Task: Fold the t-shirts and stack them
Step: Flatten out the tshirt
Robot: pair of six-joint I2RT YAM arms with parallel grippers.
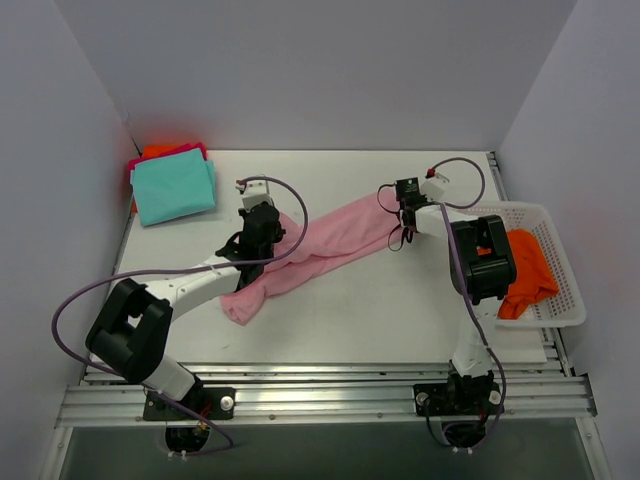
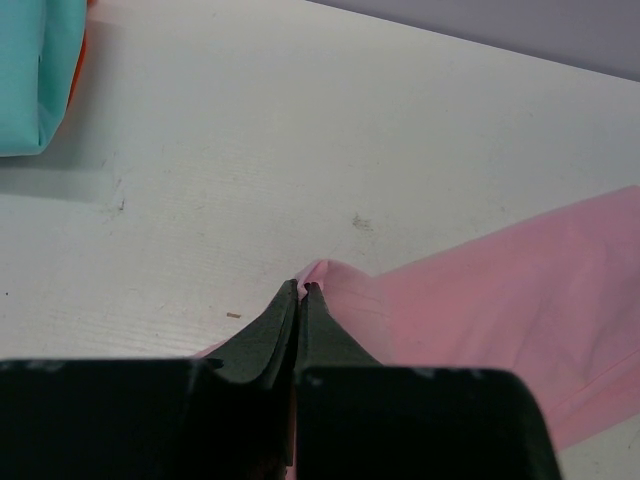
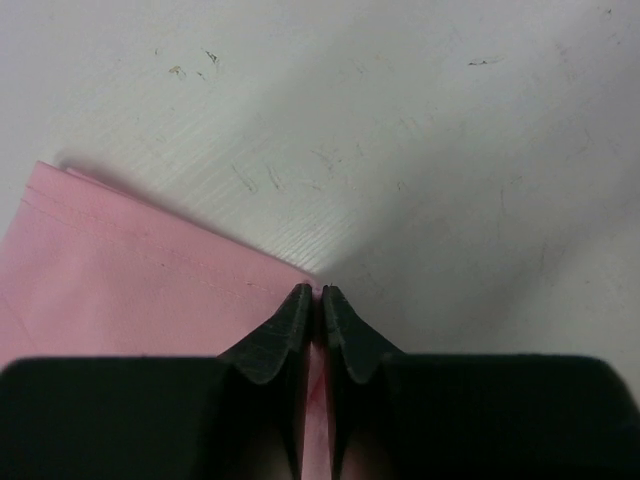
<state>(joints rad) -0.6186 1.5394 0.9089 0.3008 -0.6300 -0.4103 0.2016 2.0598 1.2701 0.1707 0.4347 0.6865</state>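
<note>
A pale pink t-shirt [image 1: 320,250] lies stretched in a diagonal band across the middle of the table. My left gripper [image 1: 262,218] is shut on a pinched fold of it [image 2: 330,275] near its left part. My right gripper [image 1: 405,205] is shut on its lower right corner [image 3: 150,270]. A folded stack sits at the back left: a teal shirt [image 1: 172,190] on top, with magenta [image 1: 190,149] and orange [image 1: 157,150] edges under it. The teal shirt shows in the left wrist view [image 2: 30,70]. Another bright orange shirt [image 1: 528,272] lies in the basket.
A white plastic mesh basket [image 1: 560,262] stands at the right edge of the table, next to my right arm. Grey walls close in the back and both sides. Cables loop from both arms over the table.
</note>
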